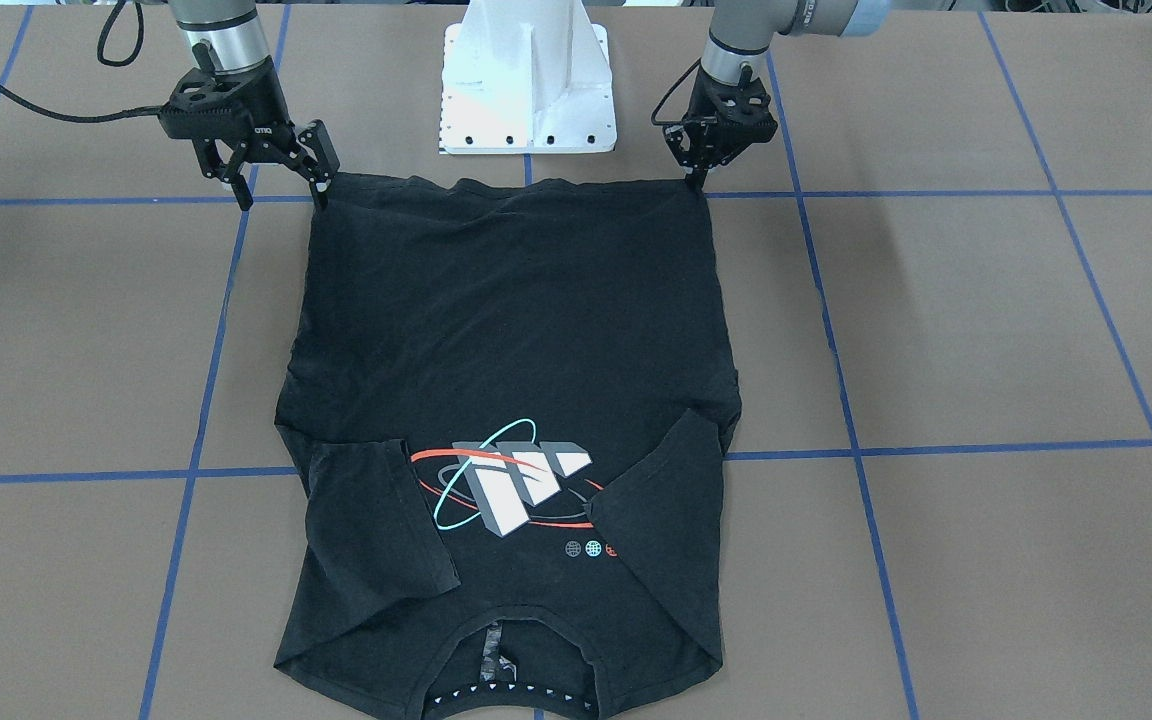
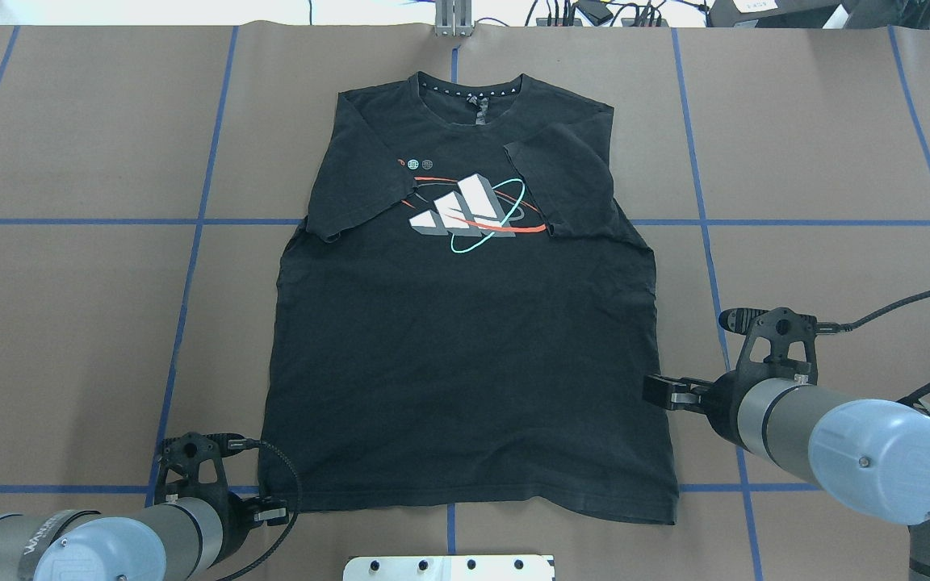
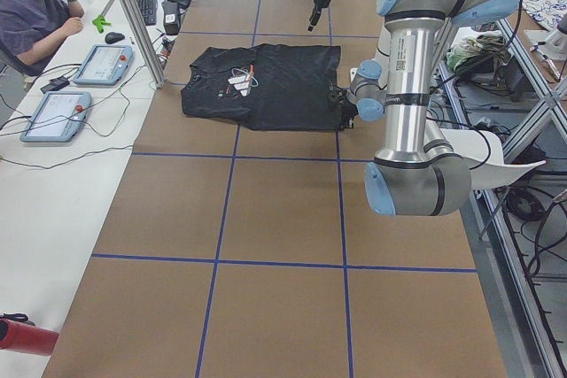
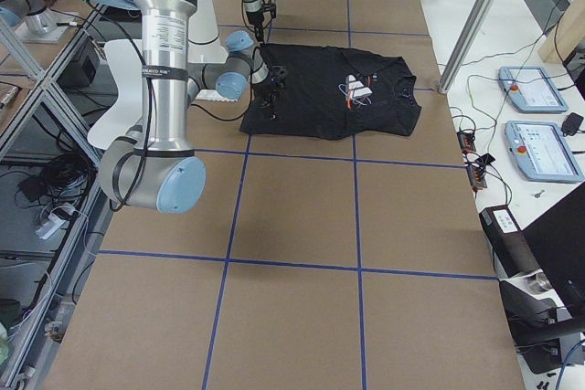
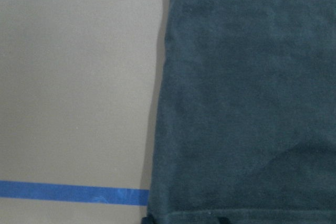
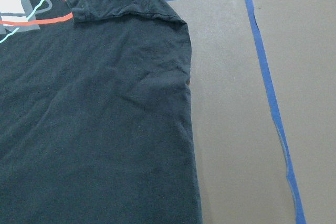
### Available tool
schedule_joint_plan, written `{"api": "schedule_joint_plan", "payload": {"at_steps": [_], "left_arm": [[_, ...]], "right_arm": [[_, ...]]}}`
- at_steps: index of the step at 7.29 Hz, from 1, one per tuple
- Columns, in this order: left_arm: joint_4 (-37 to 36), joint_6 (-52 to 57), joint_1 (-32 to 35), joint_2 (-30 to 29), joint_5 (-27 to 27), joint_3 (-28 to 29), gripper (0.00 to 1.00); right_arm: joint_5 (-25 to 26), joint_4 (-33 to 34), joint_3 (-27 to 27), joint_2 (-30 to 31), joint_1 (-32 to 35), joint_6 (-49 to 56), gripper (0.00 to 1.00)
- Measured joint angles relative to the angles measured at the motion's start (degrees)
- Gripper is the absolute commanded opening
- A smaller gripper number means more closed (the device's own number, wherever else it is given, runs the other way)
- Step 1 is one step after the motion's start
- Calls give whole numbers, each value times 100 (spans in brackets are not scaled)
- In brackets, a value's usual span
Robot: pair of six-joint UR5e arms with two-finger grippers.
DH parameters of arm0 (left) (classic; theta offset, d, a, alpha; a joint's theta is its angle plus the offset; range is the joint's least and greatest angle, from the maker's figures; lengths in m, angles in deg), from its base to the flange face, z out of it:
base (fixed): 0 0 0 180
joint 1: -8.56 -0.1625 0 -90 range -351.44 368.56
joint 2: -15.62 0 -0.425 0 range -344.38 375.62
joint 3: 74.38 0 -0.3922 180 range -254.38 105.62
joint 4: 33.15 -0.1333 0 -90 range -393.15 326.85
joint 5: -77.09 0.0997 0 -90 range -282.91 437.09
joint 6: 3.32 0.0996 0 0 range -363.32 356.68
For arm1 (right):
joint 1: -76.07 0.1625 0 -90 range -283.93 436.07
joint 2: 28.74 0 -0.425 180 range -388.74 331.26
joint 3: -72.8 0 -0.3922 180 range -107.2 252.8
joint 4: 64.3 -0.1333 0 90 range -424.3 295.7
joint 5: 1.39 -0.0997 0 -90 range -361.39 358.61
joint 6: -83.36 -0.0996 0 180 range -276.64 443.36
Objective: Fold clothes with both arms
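Note:
The black T-shirt (image 2: 465, 339) lies flat on the brown table, print side up, with both sleeves folded inward over the white, red and teal logo (image 2: 469, 211). Its collar points away from the robot. My left gripper (image 1: 699, 180) is low at the hem corner on its side. In the left wrist view two dark fingertips (image 5: 223, 219) show apart at the hem of the shirt (image 5: 247, 103), but it is nearly closed. My right gripper (image 1: 283, 198) hangs open above the other hem corner, holding nothing. The right wrist view shows the shirt's side edge (image 6: 186, 93).
The white pedestal base (image 1: 528, 80) stands just behind the hem. Blue tape lines (image 2: 190, 266) cross the brown table cover. A person (image 3: 35, 6) sits at a side desk with control tablets (image 3: 102, 64) beyond an aluminium post (image 3: 133, 15).

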Motion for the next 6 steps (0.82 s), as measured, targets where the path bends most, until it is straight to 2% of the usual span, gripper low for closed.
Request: {"api": "schedule_joint_plan", "payload": {"at_steps": [3,6], "left_arm": [[-3,0,17,106,-3,-113,0],[-3,0,19,43,-7,-211,0]], "right_arm": [[163,0,0,-3,-197,-107,100],[937,13,-11,-9,-971,-720,100]]}}
